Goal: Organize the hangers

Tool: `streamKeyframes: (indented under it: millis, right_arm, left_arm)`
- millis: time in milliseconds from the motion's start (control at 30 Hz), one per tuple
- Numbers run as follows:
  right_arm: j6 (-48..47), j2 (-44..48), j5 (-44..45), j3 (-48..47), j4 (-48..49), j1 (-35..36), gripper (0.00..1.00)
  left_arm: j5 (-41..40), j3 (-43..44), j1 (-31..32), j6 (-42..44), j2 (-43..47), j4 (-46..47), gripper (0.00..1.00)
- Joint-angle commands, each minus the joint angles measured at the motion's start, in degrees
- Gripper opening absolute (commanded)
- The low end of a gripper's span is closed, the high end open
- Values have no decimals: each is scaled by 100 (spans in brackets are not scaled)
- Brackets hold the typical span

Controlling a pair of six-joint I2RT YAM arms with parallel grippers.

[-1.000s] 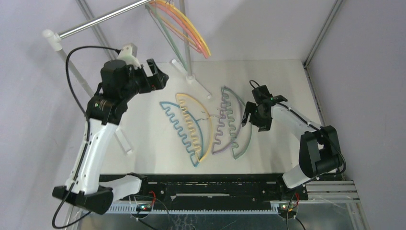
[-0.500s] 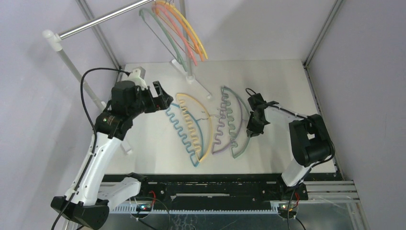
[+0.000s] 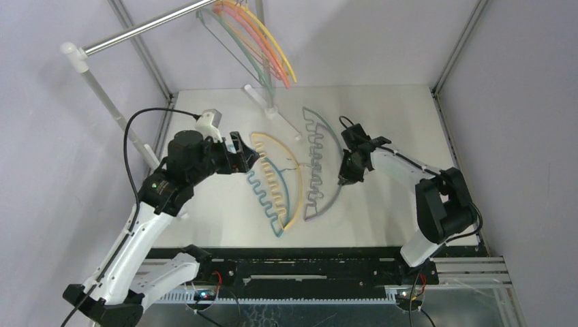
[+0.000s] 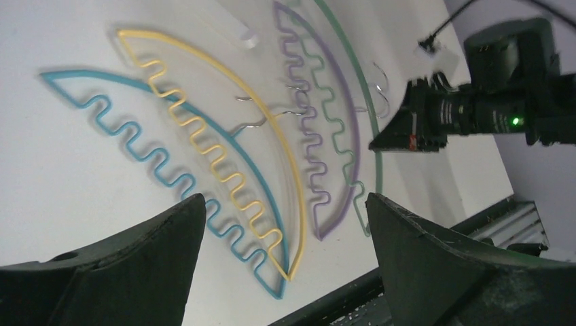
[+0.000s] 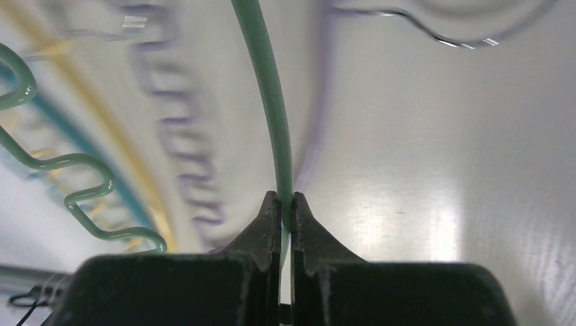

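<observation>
At the back, left of centre, the rail (image 3: 143, 27) is carrying a bunch of hung hangers (image 3: 262, 48), with green, pink, orange and yellow ones showing; the exact count is hard to tell, but it looks like about four. That part of the job seems done.

Below it, the left gripper (image 3: 244, 151) is hovering over the table (image 3: 395, 116), just beside the left end of the flat pile. Its fingers (image 4: 156, 258) are standing wide apart and holding nothing.

Three hangers are waiting on the table. The teal hanger (image 4: 157, 171) is lying flat, with the yellow hanger (image 3: 298, 184) crossing over it. To their right, the purple hanger (image 4: 356, 153) is lying under or against the green hanger (image 5: 272, 102).

Farthest right, the right gripper (image 5: 286, 204) is pinching the smooth arch of the green hanger, jaws closed tight on the thin plastic. Whether that hanger is lifting off the table cannot be told.

So the work is looking roughly half finished: the green one is in hand, and the teal, yellow and purple ones are waiting to be picked up and hooked onto the rail.
</observation>
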State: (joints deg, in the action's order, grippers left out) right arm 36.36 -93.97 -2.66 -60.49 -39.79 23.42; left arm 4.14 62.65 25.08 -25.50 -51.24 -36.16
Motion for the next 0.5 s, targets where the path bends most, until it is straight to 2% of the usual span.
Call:
streamKeyframes:
  millis: [0, 167, 467]
  right_arm:
    - [230, 562, -122, -946, 24, 390, 0]
    - [231, 465, -186, -1495, -74, 534, 0]
    - [121, 350, -297, -1686, -19, 676, 0]
  left_arm:
    - [-405, 207, 658, 124, -87, 494, 92]
    - [-757, 231, 1337, 274, -323, 696, 92]
    - [-1475, 885, 2535, 341, -1055, 816, 90]
